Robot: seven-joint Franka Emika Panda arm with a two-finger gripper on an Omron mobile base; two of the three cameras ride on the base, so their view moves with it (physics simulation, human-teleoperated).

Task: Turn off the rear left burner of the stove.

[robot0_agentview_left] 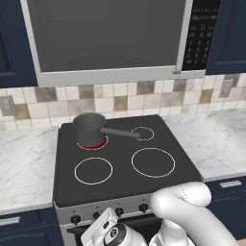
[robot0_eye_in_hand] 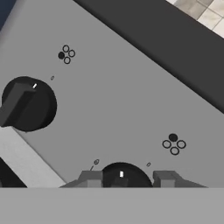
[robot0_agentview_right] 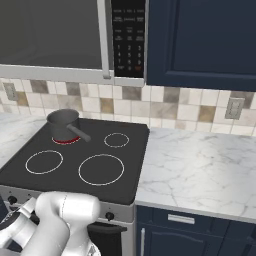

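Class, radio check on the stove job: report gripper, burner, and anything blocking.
Gripper open, fingertips either side of a front-panel knob. Rear left burner glows red under the dark saucepan. Nothing between gripper and knob.

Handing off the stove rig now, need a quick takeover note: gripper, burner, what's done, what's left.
Gripper: open, fingertips either side of a black knob on the stove's silver front panel; whether they touch it cannot be told.
A second knob sits further along the panel.
Rear left burner: glowing red, with the dark grey saucepan on it.
Done: hand brought to the knob row.
Left: check that this knob is the rear left burner's, close on it, turn it until the glow goes out.
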